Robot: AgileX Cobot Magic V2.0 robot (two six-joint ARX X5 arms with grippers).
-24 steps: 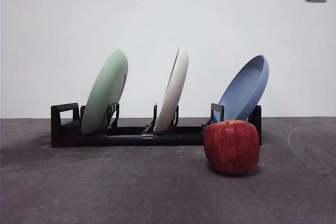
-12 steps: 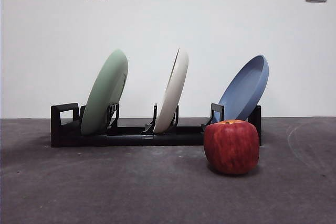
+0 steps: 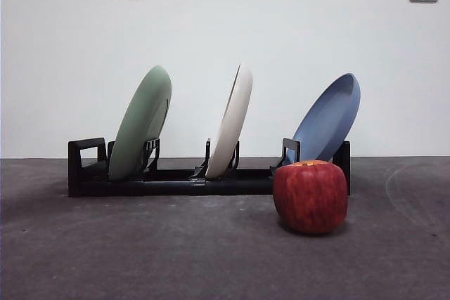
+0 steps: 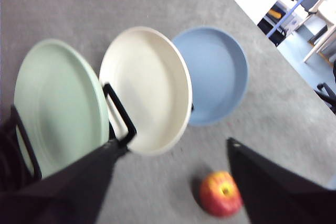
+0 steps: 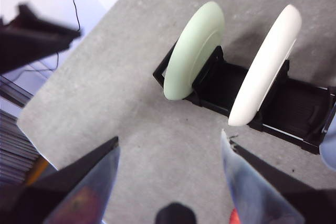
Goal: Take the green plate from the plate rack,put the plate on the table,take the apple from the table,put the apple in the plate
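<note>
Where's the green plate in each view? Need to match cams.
Front view: green plate leans in the plate rack's end slot, left of the cream plate.
Left wrist view: large, at the left edge.
Right wrist view: upper middle, edge-on.
Shared landmark: the cream plate beside it.

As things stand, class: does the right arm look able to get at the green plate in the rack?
Probably yes. The right gripper hangs open high in front of the green plate, whose top rim stands free of the cream-white plate, with nothing between.
</note>
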